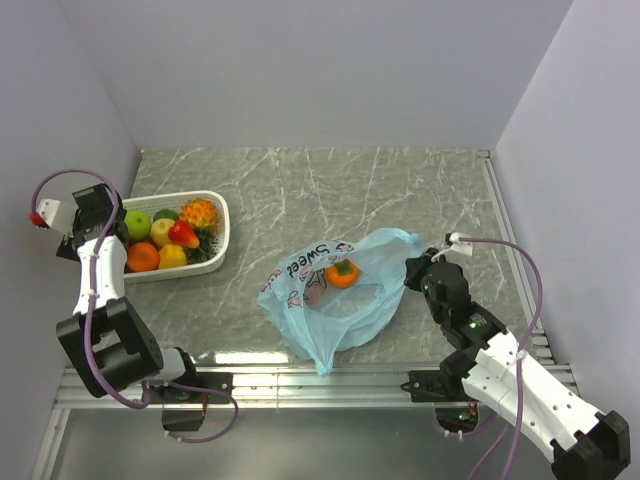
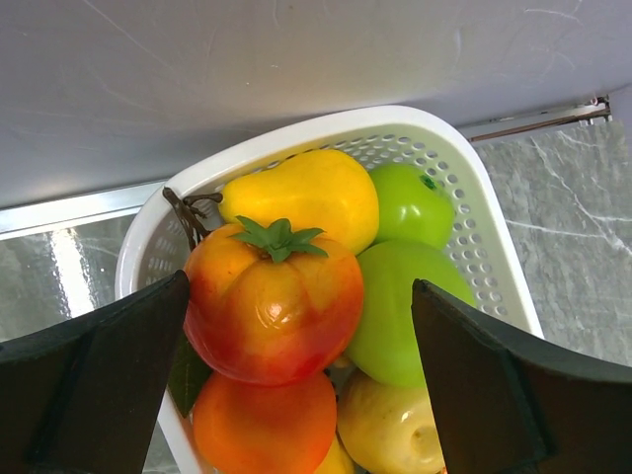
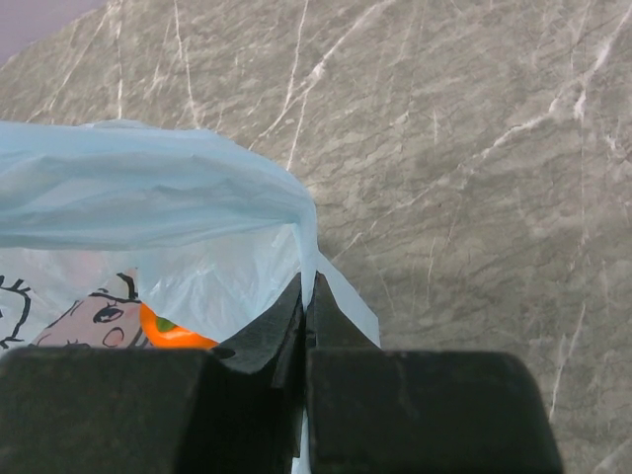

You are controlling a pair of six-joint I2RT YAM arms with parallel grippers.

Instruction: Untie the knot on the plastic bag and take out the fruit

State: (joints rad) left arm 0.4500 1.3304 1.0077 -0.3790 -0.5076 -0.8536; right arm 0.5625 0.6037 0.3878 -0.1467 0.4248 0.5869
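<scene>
At the table's middle, a slumped bag with one persimmon inside. At its right edge, right gripper, pinched fully closed on a fold of plastic. Over the basket at far left, left gripper, spread wide either side of a red-orange fruit atop the pile.

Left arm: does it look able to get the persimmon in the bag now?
Probably, with a long reach: left gripper is open over the basket and the right gripper pinches the edge of the bag. Plastic may cover the persimmon.
</scene>
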